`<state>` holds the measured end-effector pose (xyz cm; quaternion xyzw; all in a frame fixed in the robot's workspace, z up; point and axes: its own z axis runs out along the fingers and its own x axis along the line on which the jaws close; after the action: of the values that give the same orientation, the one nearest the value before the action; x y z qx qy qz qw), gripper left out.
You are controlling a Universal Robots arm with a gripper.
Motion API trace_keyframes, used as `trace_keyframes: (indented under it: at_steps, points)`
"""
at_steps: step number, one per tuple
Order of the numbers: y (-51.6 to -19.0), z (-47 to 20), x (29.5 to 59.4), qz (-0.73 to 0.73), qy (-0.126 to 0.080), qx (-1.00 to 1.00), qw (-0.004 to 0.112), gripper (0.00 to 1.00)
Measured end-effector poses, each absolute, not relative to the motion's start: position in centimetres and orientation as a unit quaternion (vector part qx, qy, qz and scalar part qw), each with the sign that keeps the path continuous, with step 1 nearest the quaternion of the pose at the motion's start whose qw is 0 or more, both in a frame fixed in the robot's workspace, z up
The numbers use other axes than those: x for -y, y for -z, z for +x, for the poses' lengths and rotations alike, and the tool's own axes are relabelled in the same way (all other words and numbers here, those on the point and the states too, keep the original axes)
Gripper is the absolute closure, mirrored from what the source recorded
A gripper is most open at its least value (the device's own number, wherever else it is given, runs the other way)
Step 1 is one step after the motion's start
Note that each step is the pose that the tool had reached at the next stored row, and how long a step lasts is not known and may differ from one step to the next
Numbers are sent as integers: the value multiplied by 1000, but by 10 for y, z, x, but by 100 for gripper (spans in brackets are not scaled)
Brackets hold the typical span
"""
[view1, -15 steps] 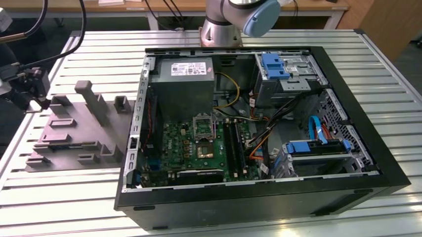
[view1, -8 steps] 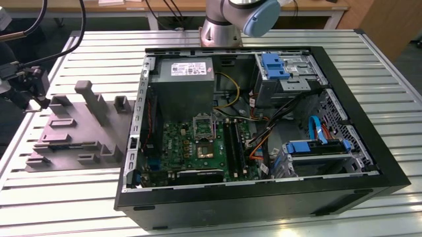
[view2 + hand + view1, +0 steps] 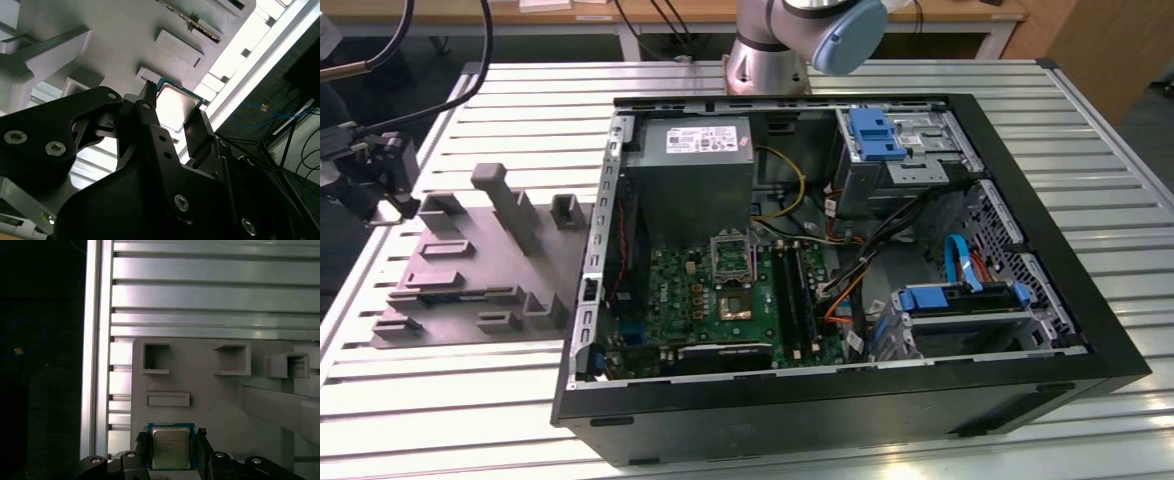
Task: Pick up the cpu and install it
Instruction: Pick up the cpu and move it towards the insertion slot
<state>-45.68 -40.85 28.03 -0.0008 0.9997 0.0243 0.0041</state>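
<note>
Hand (image 3: 171,440) closed on the cpu (image 3: 171,452), chip sitting square betw. its two fingers, at grey parts tray (image 3: 225,400) on the exterior view's left, w/ open PC case (image 3: 854,250) well apart to its right.

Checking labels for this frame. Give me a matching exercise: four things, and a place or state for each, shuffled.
1 cpu
2 socket
3 grey tray
4 power supply

A on the motherboard, bare
B in the jaws of the gripper
C on the table, exterior view's left of the case
D in the case, white label on it

Pairs: 1-B, 2-A, 3-C, 4-D
</note>
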Motion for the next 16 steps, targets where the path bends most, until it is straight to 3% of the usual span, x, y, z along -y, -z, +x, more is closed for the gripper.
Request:
trace_keyframes:
  at_steps: [16]
  points:
    - [-284,-457,408,-1,-24,-1000,4,53]
